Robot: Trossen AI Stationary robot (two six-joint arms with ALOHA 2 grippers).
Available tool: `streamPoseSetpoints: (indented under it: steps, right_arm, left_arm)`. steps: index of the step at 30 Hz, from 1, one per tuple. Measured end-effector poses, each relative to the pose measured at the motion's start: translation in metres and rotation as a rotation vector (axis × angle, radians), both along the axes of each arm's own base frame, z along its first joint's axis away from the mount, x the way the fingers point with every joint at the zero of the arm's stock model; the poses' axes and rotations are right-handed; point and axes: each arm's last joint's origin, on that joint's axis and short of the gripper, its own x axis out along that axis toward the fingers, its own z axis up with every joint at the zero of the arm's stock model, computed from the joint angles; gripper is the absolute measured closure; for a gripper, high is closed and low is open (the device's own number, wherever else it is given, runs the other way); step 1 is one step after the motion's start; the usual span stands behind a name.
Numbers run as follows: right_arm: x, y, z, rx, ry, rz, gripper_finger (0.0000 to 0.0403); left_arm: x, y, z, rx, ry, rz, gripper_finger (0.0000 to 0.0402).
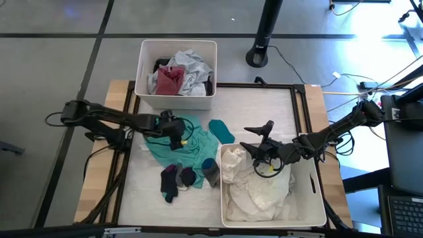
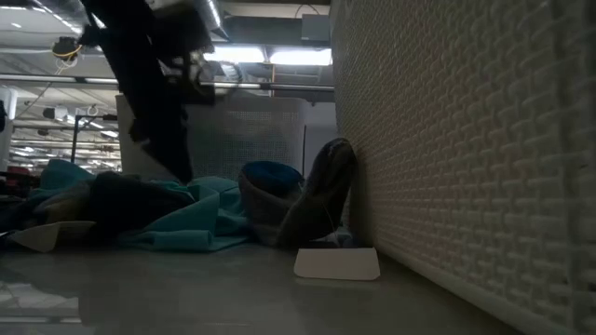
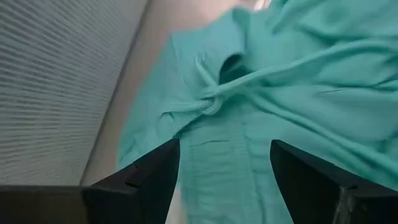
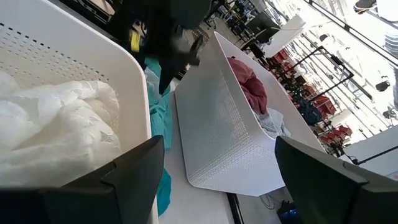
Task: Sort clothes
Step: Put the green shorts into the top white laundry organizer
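Note:
A teal-blue garment [image 1: 192, 149] with a drawstring [image 3: 214, 102] lies crumpled on the table's middle. My left gripper [image 1: 178, 135] is open just over the garment's left part, one finger on either side of a band of the cloth [image 3: 225, 180]. It also shows in the low view [image 2: 158, 102]. My right gripper [image 1: 253, 140] is open and empty above the far left corner of the near right bin [image 1: 317, 198]. That bin holds white clothes [image 1: 254, 188], which also show in the right wrist view [image 4: 56, 124]. A teal sock [image 1: 221, 130], dark socks [image 1: 175, 180] and a grey sock [image 1: 210, 172] lie around the garment.
A second white bin [image 1: 176, 73] at the table's far edge holds red, white and grey clothes; it also shows in the right wrist view [image 4: 217, 143]. In the low view a grey sock [image 2: 321, 200] leans on the near bin's wall [image 2: 466, 158]. A small white card [image 2: 337, 263] lies beside it.

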Motion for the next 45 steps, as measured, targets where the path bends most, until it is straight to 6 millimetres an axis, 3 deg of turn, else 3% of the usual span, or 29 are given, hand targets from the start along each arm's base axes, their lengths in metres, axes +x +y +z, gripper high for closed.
streamPoseSetpoints:
  steps: [13, 17, 23, 28, 35, 45]
  right_arm:
    - [0.0, 0.0, 0.0, -0.001, 0.002, 0.0, 0.0093]
    - [0.0, 0.0, 0.0, -0.001, 0.002, 0.0, 0.0093]
    - [0.0, 0.0, 0.0, 0.001, 0.003, 0.007, 0.0093]
    - [0.0, 0.0, 0.0, 0.003, 0.005, 0.015, 0.0093]
    - [0.0, 0.0, -0.001, 0.004, 0.006, 0.016, 0.0093]
    - [0.0, 0.0, -0.001, 0.003, 0.005, 0.015, 0.0093]
  left_arm:
    - [0.017, 0.033, -0.058, -0.183, 0.182, 0.07, 0.0171]
    - [0.02, 0.033, -0.063, -0.187, 0.187, 0.054, 0.0229]
    - [0.023, 0.033, -0.062, -0.174, 0.16, 0.031, 0.0368]
    - [0.024, 0.026, -0.061, -0.089, 0.164, 0.008, 0.0375]
    - [0.027, -0.001, -0.039, 0.048, 0.129, -0.063, 0.0375]
    - [0.022, -0.018, 0.038, 0.164, -0.162, -0.086, 0.0376]
